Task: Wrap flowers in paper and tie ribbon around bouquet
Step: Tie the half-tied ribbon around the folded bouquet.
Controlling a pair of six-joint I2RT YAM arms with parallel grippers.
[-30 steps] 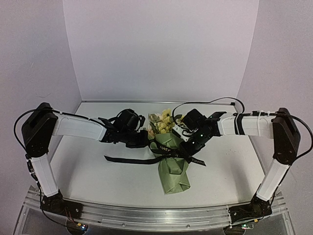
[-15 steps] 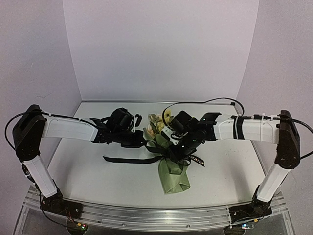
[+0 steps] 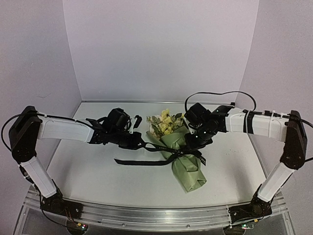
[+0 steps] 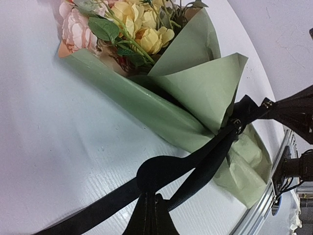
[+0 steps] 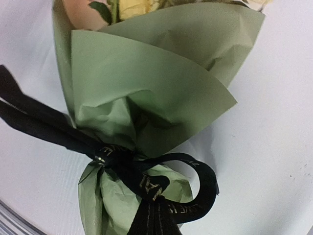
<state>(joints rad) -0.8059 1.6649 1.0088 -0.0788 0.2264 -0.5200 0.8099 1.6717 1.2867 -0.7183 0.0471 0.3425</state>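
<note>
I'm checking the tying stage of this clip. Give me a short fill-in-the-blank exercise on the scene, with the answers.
1. The ribbon tied round the bouquet is ____ in colour.
2. The paper shows its ____ face outward.
3. The left hand and the right hand each grip the ribbon with jaws ____.
Missing words: black; green; shut.

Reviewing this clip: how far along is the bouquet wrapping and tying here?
Done: the flowers sit in a cone of the paper, and the ribbon crosses its narrow waist. In hand: the left gripper and the right gripper are each shut on a ribbon strand. Remaining: tying it off, which I cannot confirm done, and letting go.
</note>
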